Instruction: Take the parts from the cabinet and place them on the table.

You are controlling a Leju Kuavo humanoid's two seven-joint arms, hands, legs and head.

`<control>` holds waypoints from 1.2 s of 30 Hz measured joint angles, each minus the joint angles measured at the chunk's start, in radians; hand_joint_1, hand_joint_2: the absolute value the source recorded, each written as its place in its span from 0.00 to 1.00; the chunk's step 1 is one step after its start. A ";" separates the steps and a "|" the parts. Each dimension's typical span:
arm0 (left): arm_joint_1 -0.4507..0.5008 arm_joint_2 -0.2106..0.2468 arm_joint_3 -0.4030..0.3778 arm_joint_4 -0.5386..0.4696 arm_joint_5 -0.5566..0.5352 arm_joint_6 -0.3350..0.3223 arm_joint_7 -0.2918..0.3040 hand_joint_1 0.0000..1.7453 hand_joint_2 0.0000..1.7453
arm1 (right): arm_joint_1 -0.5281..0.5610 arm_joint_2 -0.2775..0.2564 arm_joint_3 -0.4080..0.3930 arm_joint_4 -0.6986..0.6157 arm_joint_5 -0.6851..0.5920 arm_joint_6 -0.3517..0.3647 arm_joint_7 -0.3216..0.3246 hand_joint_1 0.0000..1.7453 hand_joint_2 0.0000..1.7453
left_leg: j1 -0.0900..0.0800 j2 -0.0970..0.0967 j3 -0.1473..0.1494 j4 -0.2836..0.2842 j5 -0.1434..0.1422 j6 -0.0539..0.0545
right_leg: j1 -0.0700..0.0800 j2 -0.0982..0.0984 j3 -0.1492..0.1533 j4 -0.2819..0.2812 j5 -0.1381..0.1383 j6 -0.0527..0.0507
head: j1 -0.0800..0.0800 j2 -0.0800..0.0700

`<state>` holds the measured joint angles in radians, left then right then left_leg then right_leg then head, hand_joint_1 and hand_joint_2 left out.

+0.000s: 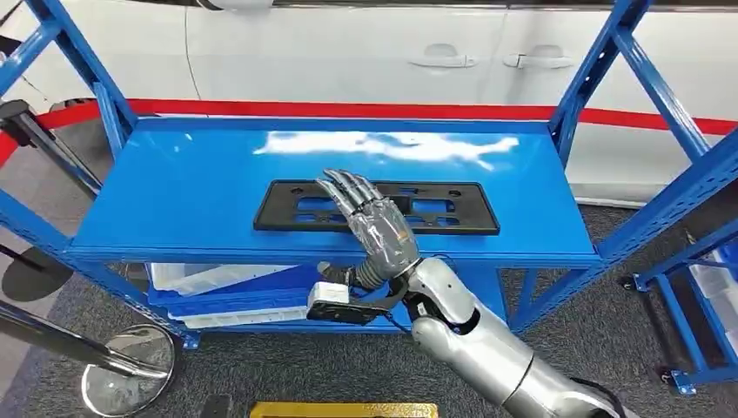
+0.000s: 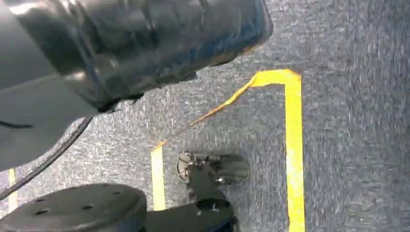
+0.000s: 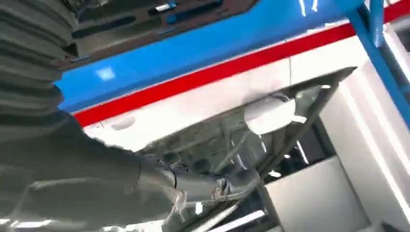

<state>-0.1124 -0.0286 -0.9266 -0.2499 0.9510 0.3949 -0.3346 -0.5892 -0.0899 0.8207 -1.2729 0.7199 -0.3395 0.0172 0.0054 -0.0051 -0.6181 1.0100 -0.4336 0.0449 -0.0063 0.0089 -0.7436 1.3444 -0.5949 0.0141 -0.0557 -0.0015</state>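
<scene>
Right hand [image 1: 376,228], fingers spread flat, hovers over a black frame part [image 1: 452,209] on the blue shelf [image 1: 191,200]; a white car [image 1: 365,52] stands behind. Left wrist view shows yellow floor tape [image 2: 293,154].

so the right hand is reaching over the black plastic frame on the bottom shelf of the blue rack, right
Not quite: the black plastic frame lies on the upper shelf of the blue rack, not the bottom one. The head view shows it, with the right hand reaching over it, fingers extended.

Blue shelf [image 1: 174,200] bearing black plastic frame [image 1: 452,218].
</scene>
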 joint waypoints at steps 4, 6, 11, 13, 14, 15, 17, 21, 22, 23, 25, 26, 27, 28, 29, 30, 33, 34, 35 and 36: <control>-0.002 0.000 -0.008 0.000 -0.013 -0.006 0.010 0.00 0.00 | -0.068 0.029 0.033 0.107 0.054 0.023 0.014 0.00 1.00 | 0.000 -0.001 -0.002 0.014 -0.010 -0.011 | -0.002 -0.002 0.126 -0.272 0.134 -0.010 | 0.001 0.000; -0.007 0.000 -0.017 0.000 -0.018 -0.006 0.017 0.00 0.00 | -0.096 0.048 0.043 0.162 0.066 0.025 0.016 0.00 1.00 | -0.009 -0.003 -0.014 0.024 -0.011 -0.020 | 0.002 -0.001 0.135 -0.286 0.123 -0.019 | 0.000 0.000; -0.010 0.001 -0.030 0.000 -0.026 -0.007 0.024 0.00 0.00 | -0.132 0.083 0.064 0.263 0.074 0.034 0.016 0.00 1.00 | -0.004 0.000 -0.050 0.106 -0.065 -0.052 | -0.004 -0.002 0.137 -0.296 0.130 -0.039 | -0.003 0.000; -0.011 0.000 -0.033 0.000 -0.030 -0.008 0.029 0.00 0.00 | -0.149 0.096 0.070 0.304 0.082 0.045 0.016 0.00 1.00 | -0.001 0.000 -0.112 0.237 -0.119 -0.061 | -0.002 -0.002 0.137 -0.295 0.129 -0.045 | -0.003 0.000; -0.012 0.000 -0.038 0.000 -0.033 -0.009 0.032 0.00 0.00 | -0.160 0.102 0.081 0.341 0.085 0.050 0.016 0.00 1.00 | -0.001 0.000 -0.144 0.294 -0.132 -0.062 | 0.000 -0.002 0.137 -0.295 0.129 -0.045 | -0.002 0.000; -0.013 0.000 -0.044 0.000 -0.039 -0.008 0.037 0.00 0.00 | -0.165 0.107 0.088 0.368 0.084 0.052 0.016 0.00 1.00 | -0.001 0.000 -0.153 0.303 -0.121 -0.060 | 0.002 -0.002 0.139 -0.295 0.128 -0.047 | -0.003 0.000; -0.012 0.000 -0.050 0.000 -0.048 -0.008 0.047 0.00 0.00 | -0.171 0.118 0.090 0.405 0.079 0.055 0.011 0.00 1.00 | -0.005 0.000 -0.108 0.192 -0.041 -0.045 | 0.007 0.000 0.142 -0.295 0.126 -0.050 | -0.002 0.000; -0.023 0.004 -0.058 0.000 -0.063 -0.007 0.057 0.00 0.00 | -0.206 0.144 0.097 0.482 0.066 0.061 0.003 0.00 1.00 | -0.023 -0.002 -0.023 0.011 0.008 -0.004 | 0.006 0.004 0.142 -0.303 0.126 -0.041 | -0.004 0.000; -0.025 0.004 -0.061 0.000 -0.063 -0.007 0.058 0.00 0.00 | -0.207 0.147 0.098 0.493 0.065 0.063 0.001 0.00 1.00 | -0.024 -0.003 -0.023 0.012 0.008 -0.005 | 0.003 0.004 0.143 -0.304 0.126 -0.039 | -0.003 0.000; -0.024 0.004 -0.068 0.000 -0.069 -0.007 0.060 0.00 0.00 | -0.208 0.155 0.098 0.522 0.065 0.071 -0.002 0.00 1.00 | -0.026 -0.003 -0.023 0.011 0.007 -0.003 | 0.003 0.003 0.146 -0.310 0.128 -0.032 | -0.004 0.000; -0.025 0.001 -0.071 0.000 -0.072 -0.007 0.060 0.00 0.00 | -0.210 0.159 0.099 0.542 0.065 0.075 -0.004 0.00 1.00 | -0.010 0.002 -0.002 -0.023 0.021 0.001 | 0.013 0.004 0.154 -0.322 0.123 -0.023 | -0.001 0.000; -0.026 0.001 -0.071 0.000 -0.074 -0.007 0.060 0.00 0.00 | -0.217 0.159 0.099 0.545 0.065 0.076 -0.004 0.00 1.00 | -0.008 0.003 0.008 -0.035 0.023 0.001 | 0.009 0.001 0.150 -0.304 0.109 -0.018 | 0.000 0.000; -0.028 0.001 -0.071 0.000 -0.076 -0.007 0.060 0.00 0.00 | -0.224 0.159 0.099 0.561 0.065 0.085 -0.005 0.00 1.00 | -0.008 0.004 0.011 -0.037 0.023 0.004 | 0.008 0.001 0.131 -0.258 0.080 -0.014 | 0.002 0.000; -0.032 0.001 -0.072 0.000 -0.079 -0.007 0.061 0.00 0.00 | -0.230 0.159 0.099 0.574 0.065 0.090 -0.005 0.00 1.00 | -0.008 0.004 0.011 -0.037 0.022 0.004 | 0.004 0.001 0.092 -0.176 0.042 -0.011 | 0.002 0.000; -0.035 0.001 -0.076 0.000 -0.081 -0.007 0.063 0.00 0.00 | -0.231 0.159 0.099 0.594 0.065 0.096 -0.005 0.00 1.00 | -0.008 0.004 0.011 -0.036 0.021 0.006 | 0.000 0.001 0.043 -0.083 0.007 -0.007 | 0.002 0.000; -0.035 0.001 -0.082 0.000 -0.086 -0.008 0.066 0.00 0.00 | -0.229 0.159 0.101 0.616 0.065 0.102 -0.004 0.00 1.00 | -0.008 0.003 0.011 -0.035 0.021 0.006 | -0.002 0.000 0.013 -0.030 -0.002 -0.003 | 0.003 0.000; -0.031 -0.001 -0.085 0.000 -0.093 -0.010 0.073 0.00 0.00 | -0.235 0.159 0.106 0.641 0.067 0.107 -0.004 0.00 1.00 | -0.006 0.002 0.011 -0.024 0.012 0.000 | -0.005 -0.001 0.059 -0.153 0.102 0.002 | 0.003 0.000; -0.032 -0.004 -0.088 0.000 -0.095 -0.011 0.075 0.00 0.00 | -0.243 0.164 0.108 0.654 0.070 0.107 -0.004 0.00 1.00 | -0.005 0.002 0.011 -0.015 0.006 -0.004 | -0.006 -0.003 0.100 -0.240 0.146 0.001 | 0.003 0.000; -0.032 -0.004 -0.089 0.000 -0.095 -0.012 0.076 0.00 0.00 | -0.250 0.165 0.110 0.666 0.070 0.107 -0.004 0.00 1.00 | -0.005 0.002 0.008 -0.008 0.000 -0.010 | -0.005 -0.006 0.121 -0.293 0.152 -0.003 | 0.003 0.000; -0.035 -0.004 -0.090 0.000 -0.095 -0.012 0.076 0.00 0.00 | -0.258 0.170 0.112 0.673 0.070 0.108 -0.004 0.00 1.00 | -0.012 0.001 0.003 0.002 -0.006 -0.016 | 0.002 -0.005 0.136 -0.312 0.136 -0.007 | 0.002 0.000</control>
<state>-0.1478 -0.0328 -1.0163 -0.2495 0.8560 0.3826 -0.2583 -0.8468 0.0797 0.9331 -0.6000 0.7897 -0.2319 0.0133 -0.0063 -0.0040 -0.6155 1.0118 -0.4391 0.0288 -0.0043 0.0040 -0.6080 1.0328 -0.4589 0.0068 -0.0534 -0.0015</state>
